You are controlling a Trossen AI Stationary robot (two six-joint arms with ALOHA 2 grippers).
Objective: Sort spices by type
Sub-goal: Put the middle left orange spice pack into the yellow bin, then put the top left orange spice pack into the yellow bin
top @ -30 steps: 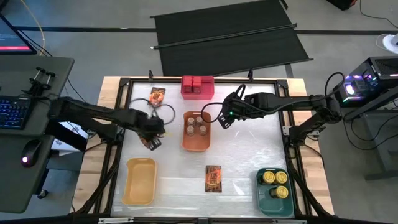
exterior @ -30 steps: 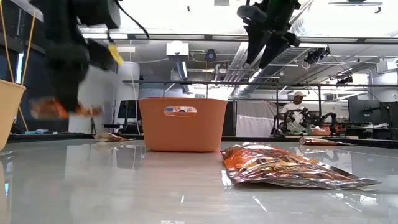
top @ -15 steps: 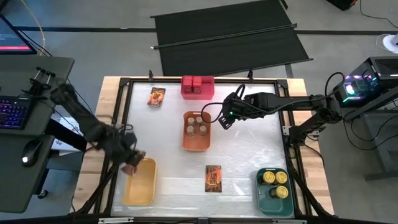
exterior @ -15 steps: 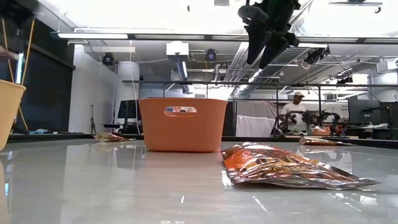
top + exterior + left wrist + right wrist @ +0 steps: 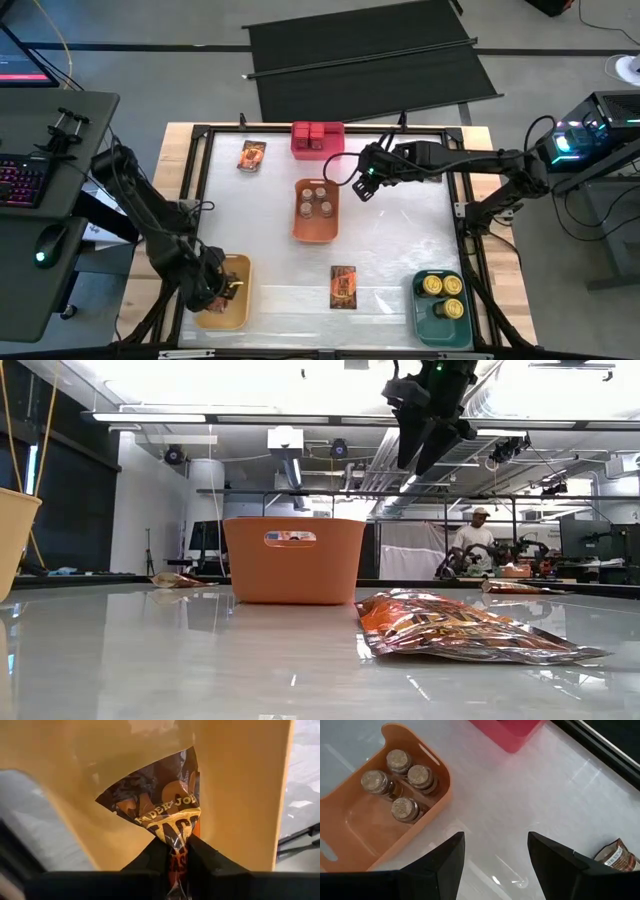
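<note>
My left gripper (image 5: 222, 284) is over the yellow bin (image 5: 236, 316) at the table's near left, shut on an orange-brown printed packet (image 5: 157, 807). A second packet (image 5: 252, 155) lies flat at the far left. A third (image 5: 343, 286) lies flat near the front middle. My right gripper (image 5: 362, 186) hangs open, well above the table, to the right of the orange bin (image 5: 300, 232) and the red bin (image 5: 334, 130). Four pale-lidded jars (image 5: 402, 777) stand in the orange bin. My left gripper pinches one end of the packet (image 5: 178, 844) between its two fingers (image 5: 205, 862), coming steeply from above. The packet reaches out past the fingertips, inside the yellow bin's walls (image 5: 240, 795). Whether it rests on the bin's floor I cannot tell.
Red boxes (image 5: 316, 133) fill the red bin at the far edge. A green bin (image 5: 428, 322) at the near right holds yellow-topped tins (image 5: 443, 287). A dark frame rail (image 5: 190, 190) runs round the table. A person (image 5: 478, 540) sits in the room behind.
My left gripper has swung from the table's middle left toward the near left corner, carrying the packet clear of the table, and its wrist has rolled. It now stands over the yellow bin with the packet inside the walls.
</note>
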